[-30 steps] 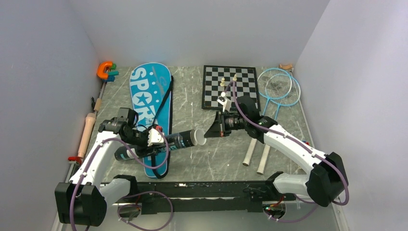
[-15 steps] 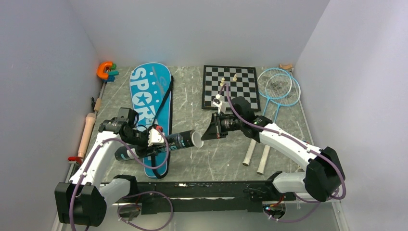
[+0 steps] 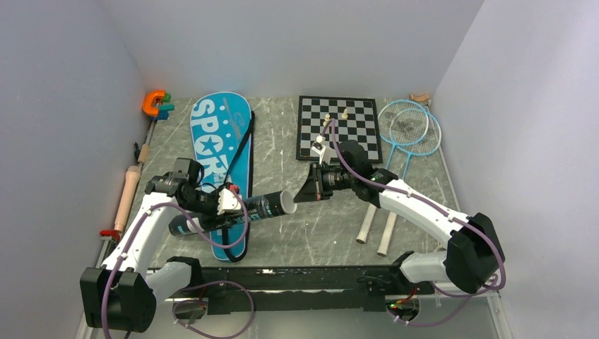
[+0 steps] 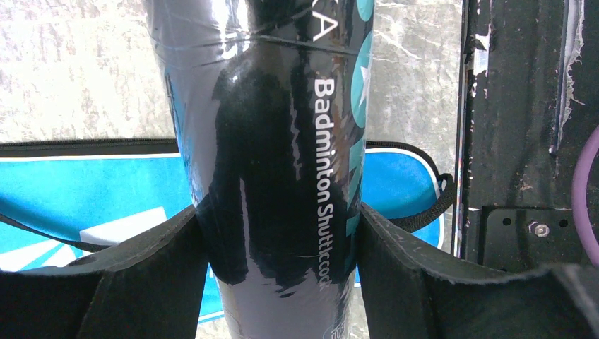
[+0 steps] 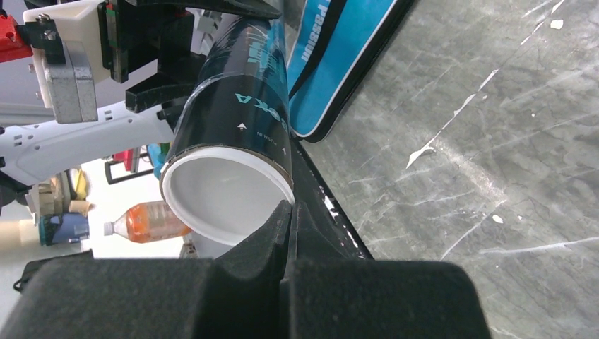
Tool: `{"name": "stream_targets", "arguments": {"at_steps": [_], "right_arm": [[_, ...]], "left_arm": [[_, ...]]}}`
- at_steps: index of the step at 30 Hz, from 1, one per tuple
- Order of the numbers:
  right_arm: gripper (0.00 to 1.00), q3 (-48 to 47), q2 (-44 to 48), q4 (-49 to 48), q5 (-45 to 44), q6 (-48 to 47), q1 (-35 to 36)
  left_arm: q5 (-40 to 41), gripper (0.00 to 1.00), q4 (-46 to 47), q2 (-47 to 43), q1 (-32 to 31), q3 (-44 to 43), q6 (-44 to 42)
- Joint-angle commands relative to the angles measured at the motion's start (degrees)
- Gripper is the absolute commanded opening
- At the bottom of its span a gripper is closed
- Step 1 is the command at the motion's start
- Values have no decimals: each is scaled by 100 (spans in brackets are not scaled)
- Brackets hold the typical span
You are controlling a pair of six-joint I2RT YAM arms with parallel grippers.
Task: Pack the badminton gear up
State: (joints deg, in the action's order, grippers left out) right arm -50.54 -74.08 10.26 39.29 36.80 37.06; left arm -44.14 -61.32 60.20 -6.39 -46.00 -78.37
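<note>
The black shuttlecock tube (image 3: 265, 206) is held at a slant above the table (image 3: 318, 233), clamped by the left claw (image 3: 224, 203), whose two pads press on its opposite sides. The grip sits around mid-length, probably so the tube balances and its open white mouth faces the right claw (image 3: 305, 192). The right claw is shut tight, pads together with nothing visible between them. Its tips are at the rim of the mouth, touching it or nearly so, a pose that would suit nudging something down the bore. The blue racket bag (image 3: 220, 134) lies flat beneath the left claw. Well behind the right claw, the two light-blue rackets (image 3: 413, 127) rest beside the chessboard (image 3: 337, 127). No shuttlecock can be made out anywhere. The bore shows only white, so I cannot tell whether any sit inside. The left wrist view cuts off both ends of the tube.
</note>
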Motion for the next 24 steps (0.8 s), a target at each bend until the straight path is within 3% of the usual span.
{"name": "stream_targets", "arguments": {"at_steps": [1,20,24], "right_arm": [[0,-246,-35,-494,52,174,49],[0,-768,-236,192,-716,-248,501],[12,-845,-261,292,-911,-332,604]], "left_arm": [[-315,0,-35,-70,-37,-215,-57],[-319,0,24,-70,-55,-226,13],[-306,0,25,-68,-55,-232,23]]}}
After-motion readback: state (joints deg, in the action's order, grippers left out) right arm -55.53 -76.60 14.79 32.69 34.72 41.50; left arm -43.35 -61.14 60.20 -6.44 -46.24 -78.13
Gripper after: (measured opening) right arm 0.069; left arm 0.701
